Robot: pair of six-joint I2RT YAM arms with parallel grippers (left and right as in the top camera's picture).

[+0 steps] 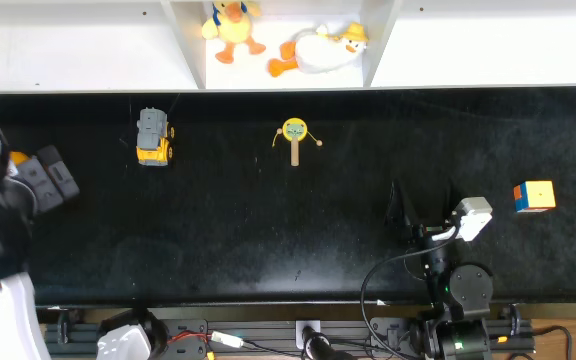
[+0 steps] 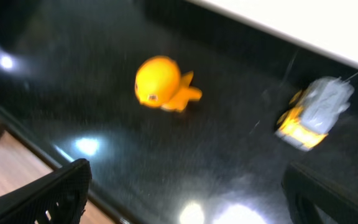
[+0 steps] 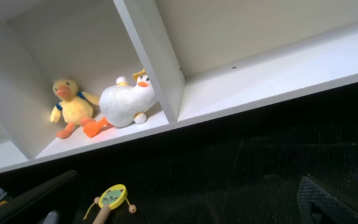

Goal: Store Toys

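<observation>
Left tool (image 2: 186,169): fingers wide apart, empty, hanging over the left end of the bench (image 1: 268,250). The orange toy (image 2: 163,84) lies just ahead of it. Right tool (image 3: 190,180): fingers also apart, empty, over the right half of the bench and facing the shelf (image 3: 260,81).

Step, as judged: approach for a pick of the orange toy, nothing grasped yet. The next move calls for centring the left tool over the toy's round body, lowering, closing, then carrying it to a shelf compartment.

Farther out on the bench: toy truck (image 1: 154,135), rattle drum (image 1: 295,135), colour cube (image 1: 534,196), all well apart.

Middle shelf compartment: yellow duck plush (image 1: 232,25) beside white duck plush (image 1: 318,50).

Bench surface is black and glossy. Cables (image 1: 218,340) run along its near edge, with wooden floor (image 2: 5,180) below.
</observation>
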